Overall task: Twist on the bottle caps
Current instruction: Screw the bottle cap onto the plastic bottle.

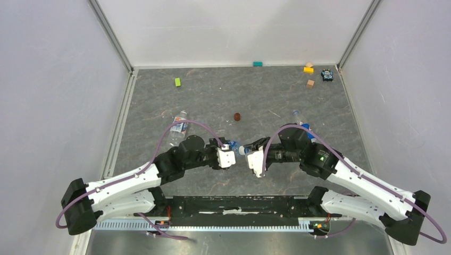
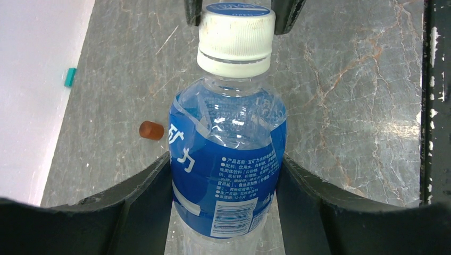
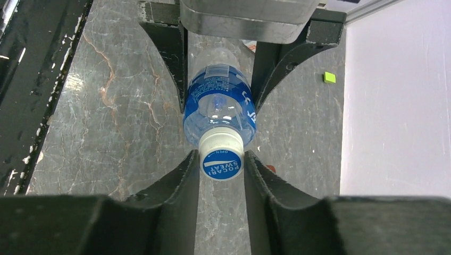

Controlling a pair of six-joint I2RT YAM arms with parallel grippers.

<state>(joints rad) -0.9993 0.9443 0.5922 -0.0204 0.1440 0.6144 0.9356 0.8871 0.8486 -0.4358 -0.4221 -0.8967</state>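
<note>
Our left gripper (image 2: 226, 180) is clamped on the labelled body of a clear water bottle (image 2: 227, 133), with one finger pressed to each side of the blue-and-white wrap. Our right gripper (image 3: 220, 159) is closed around that bottle's white cap (image 3: 222, 163), its fingers touching the cap on both sides. The cap sits on the neck, its blue top facing the right wrist camera. The bottle lies sideways between our two wrists, near the front middle of the grey marbled table (image 1: 213, 101); it is raised off the surface. A second bottle (image 1: 178, 127) lies beside our left arm. A third bottle (image 1: 301, 121) shows partly behind our right arm. A red-brown disc (image 1: 237, 116) rests further back.
</note>
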